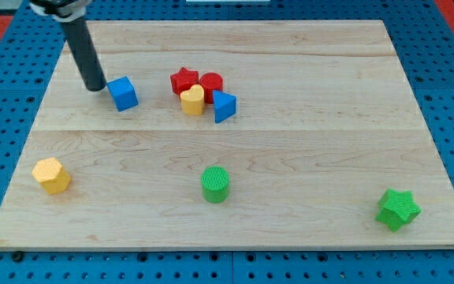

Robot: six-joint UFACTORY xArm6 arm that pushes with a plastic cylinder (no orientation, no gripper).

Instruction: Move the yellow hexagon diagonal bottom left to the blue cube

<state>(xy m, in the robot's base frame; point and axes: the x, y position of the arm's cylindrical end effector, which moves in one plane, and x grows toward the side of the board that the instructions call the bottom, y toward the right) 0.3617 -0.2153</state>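
The yellow hexagon [51, 175] lies near the wooden board's lower left corner. The blue cube [123, 93] sits in the upper left part of the board, well above and to the right of the hexagon. My tip [95, 87] rests on the board just left of the blue cube, close to it or touching it. The dark rod rises from there toward the view's top left.
A tight cluster sits right of the cube: red star [184, 80], red cylinder [211, 84], yellow heart [193, 101], blue triangle [224, 106]. A green cylinder [215, 184] stands at bottom centre, a green star [398, 209] at bottom right. The board [306, 158] lies on blue pegboard.
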